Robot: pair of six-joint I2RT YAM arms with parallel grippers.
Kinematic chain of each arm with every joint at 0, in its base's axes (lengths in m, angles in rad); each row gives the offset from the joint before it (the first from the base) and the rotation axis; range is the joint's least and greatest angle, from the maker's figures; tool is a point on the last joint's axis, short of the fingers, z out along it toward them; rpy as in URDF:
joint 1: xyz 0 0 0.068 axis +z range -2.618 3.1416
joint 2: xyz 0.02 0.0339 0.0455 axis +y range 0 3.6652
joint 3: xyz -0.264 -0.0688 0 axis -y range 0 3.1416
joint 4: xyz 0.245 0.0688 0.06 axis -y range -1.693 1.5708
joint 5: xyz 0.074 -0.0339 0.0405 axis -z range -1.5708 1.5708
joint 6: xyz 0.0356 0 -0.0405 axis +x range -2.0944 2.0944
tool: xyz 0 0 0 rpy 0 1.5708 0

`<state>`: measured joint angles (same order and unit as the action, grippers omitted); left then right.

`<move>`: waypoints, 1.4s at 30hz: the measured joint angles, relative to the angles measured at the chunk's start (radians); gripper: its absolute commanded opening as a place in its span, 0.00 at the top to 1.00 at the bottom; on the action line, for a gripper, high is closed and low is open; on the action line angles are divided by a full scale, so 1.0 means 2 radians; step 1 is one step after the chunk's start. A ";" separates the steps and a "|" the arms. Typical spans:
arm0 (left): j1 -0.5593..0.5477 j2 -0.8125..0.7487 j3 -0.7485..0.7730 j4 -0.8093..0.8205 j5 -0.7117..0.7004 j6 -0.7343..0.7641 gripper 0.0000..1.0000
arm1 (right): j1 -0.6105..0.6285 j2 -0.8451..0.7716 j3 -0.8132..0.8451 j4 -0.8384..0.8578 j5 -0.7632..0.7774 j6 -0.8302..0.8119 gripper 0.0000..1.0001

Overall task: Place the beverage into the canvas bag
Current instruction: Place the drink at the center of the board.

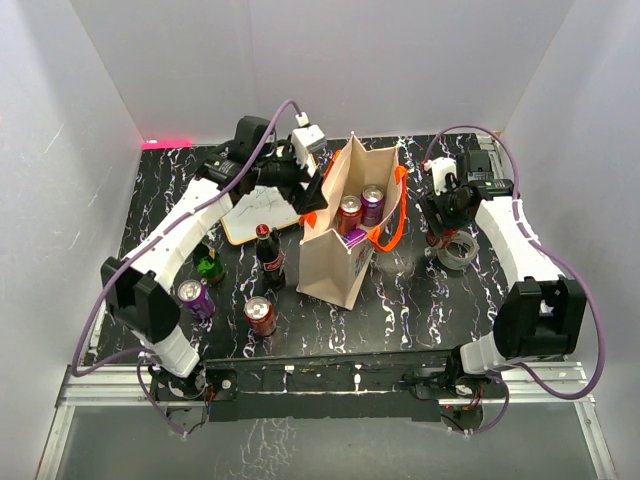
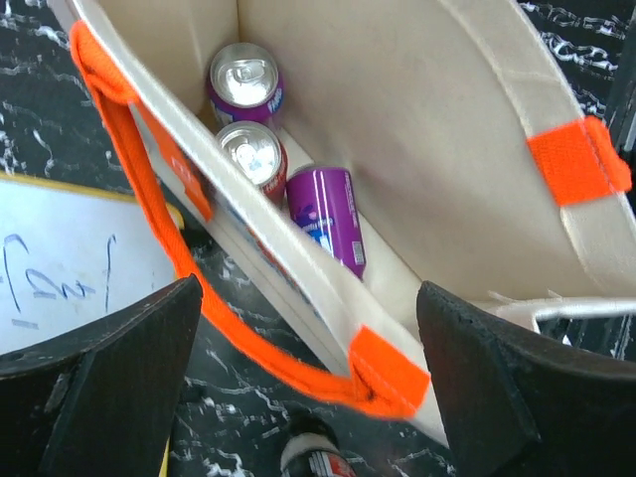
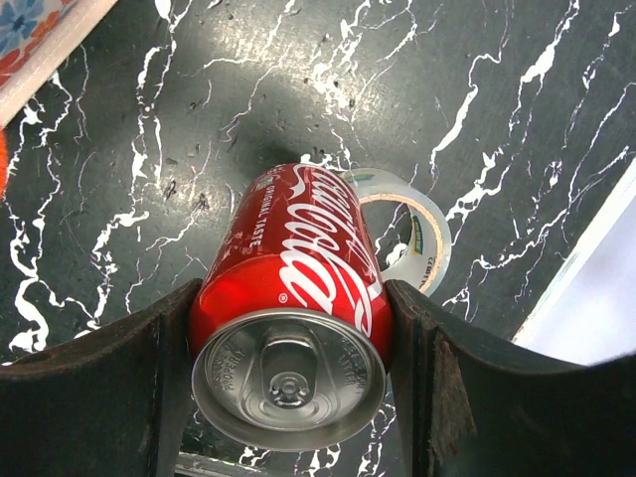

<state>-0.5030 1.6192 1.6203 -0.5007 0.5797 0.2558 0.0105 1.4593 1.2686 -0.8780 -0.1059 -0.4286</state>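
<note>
Three cans (image 2: pixel 250 151) crowd the canvas bag (image 2: pixel 417 149) under the spread, empty left gripper (image 2: pixel 308 388), so the red can (image 3: pixel 298 258) clamped in the right gripper (image 3: pixel 288 393) may catch the orange handle (image 2: pixel 149 204) entering.

Canvas bag (image 1: pixel 335 265) mouth found open upward. Bag floor partly taken along one wall: upright purple can (image 2: pixel 243 78), upright red can (image 2: pixel 253 154), lying purple can (image 2: pixel 328 214); the strip beside them is left free. Orange handle (image 2: pixel 159 224) draped outside one long rim. Tape roll (image 3: pixel 422 234) noted just beside cola can (image 3: pixel 298 268) clamped in right gripper (image 3: pixel 293 338).
</note>
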 measured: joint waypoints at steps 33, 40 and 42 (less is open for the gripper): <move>-0.128 0.221 0.240 -0.197 -0.019 0.226 0.12 | 0.000 -0.033 -0.028 0.034 -0.025 -0.014 0.92; -0.128 0.155 0.146 -0.182 0.005 0.263 0.08 | 0.000 -0.035 -0.028 0.016 -0.022 0.003 0.92; -0.128 0.144 0.128 -0.170 0.011 0.266 0.06 | 0.000 -0.035 -0.028 0.008 -0.019 0.006 0.92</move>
<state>-0.7593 1.9068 1.8767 -0.8406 0.6022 0.7883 0.0101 1.3884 1.2133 -0.8623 -0.1444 -0.4168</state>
